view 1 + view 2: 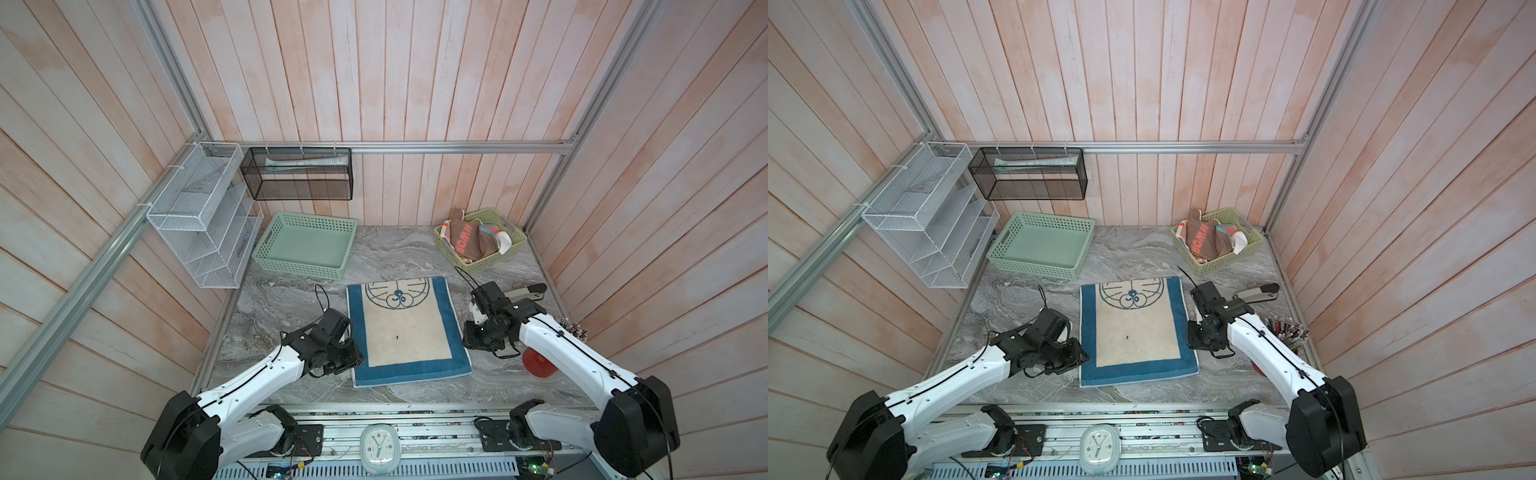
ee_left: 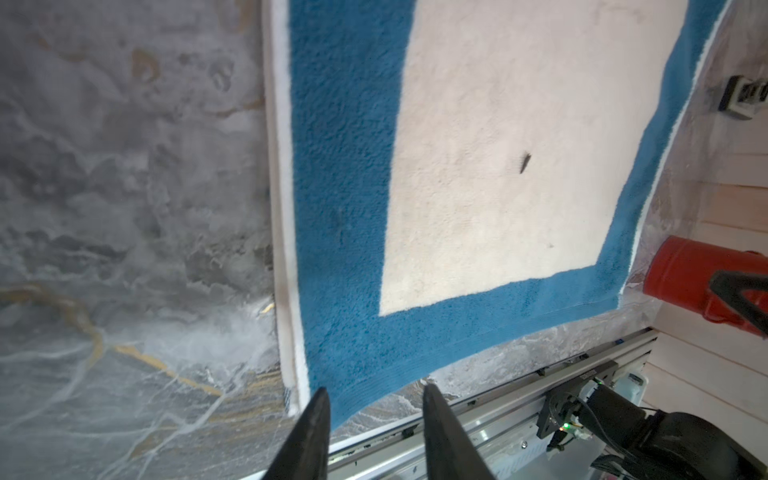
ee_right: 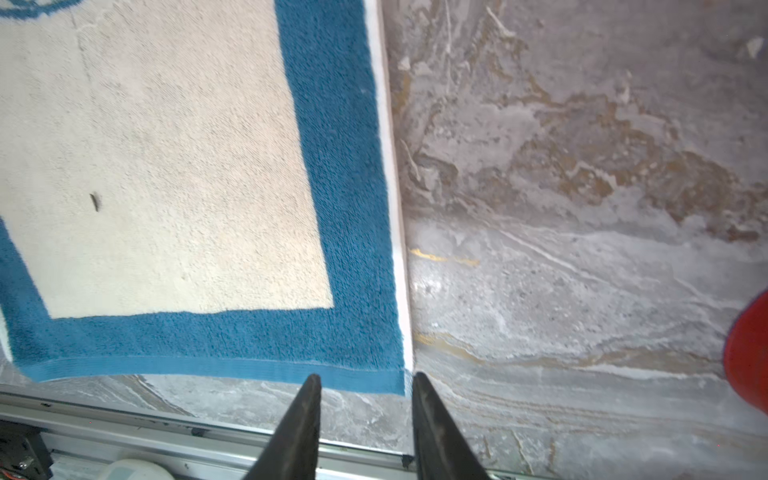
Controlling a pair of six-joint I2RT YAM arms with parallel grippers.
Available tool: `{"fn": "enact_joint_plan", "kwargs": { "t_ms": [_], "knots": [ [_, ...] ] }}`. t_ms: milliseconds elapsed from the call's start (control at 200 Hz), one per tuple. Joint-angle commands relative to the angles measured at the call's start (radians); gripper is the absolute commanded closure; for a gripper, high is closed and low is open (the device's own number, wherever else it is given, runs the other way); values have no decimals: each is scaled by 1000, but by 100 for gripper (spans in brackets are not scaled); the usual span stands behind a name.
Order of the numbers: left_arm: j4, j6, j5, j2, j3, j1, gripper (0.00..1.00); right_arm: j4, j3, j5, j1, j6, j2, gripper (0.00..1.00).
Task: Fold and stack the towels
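Grey marble table [image 1: 282, 316] lies under me, boxed in by pale pink plank walls [image 1: 415, 83]. The cream towel [image 1: 405, 332] with its blue border lies flat at the middle, cartoon face toward the back wall. My left gripper [image 2: 376, 397] and right gripper [image 3: 365, 380] stand parted at its near corners, gripping nothing. The other towels [image 1: 465, 243] sit bunched in the green basket [image 1: 500, 257] at the back right.
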Motion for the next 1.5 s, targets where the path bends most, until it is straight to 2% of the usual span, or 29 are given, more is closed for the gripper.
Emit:
{"fn": "enact_joint_plan", "kwargs": {
  "t_ms": [0,180,350,410,470,565,675,785,890,1145,1315,1495],
  "knots": [
    [79,54,-2,104,28,-17,65,96,-6,-66,44,-26,90,65],
    [154,33,21,224,10,-96,65,216,-116,-136,114,15,172,75],
    [129,-12,11,182,-90,-143,65,253,-279,-159,154,128,76,80],
    [118,-17,10,146,-116,-145,65,241,-277,-170,166,153,17,79],
    [101,6,-15,126,-95,-141,65,213,-218,-133,164,157,-31,76],
    [48,101,-49,156,18,-94,63,181,-66,-7,149,93,-40,67],
    [14,222,-87,248,194,-17,57,232,54,71,45,-25,29,61],
    [65,316,-144,381,336,51,52,421,59,83,-72,-113,117,59],
    [113,364,-132,526,464,125,48,584,73,47,-145,-127,216,59],
    [121,454,-150,805,697,231,44,710,189,72,-153,-155,455,59],
    [105,488,-189,861,763,276,41,712,273,70,-153,-184,586,60],
    [103,514,-195,887,784,310,34,673,308,72,-150,-179,668,73]
  ]
}}
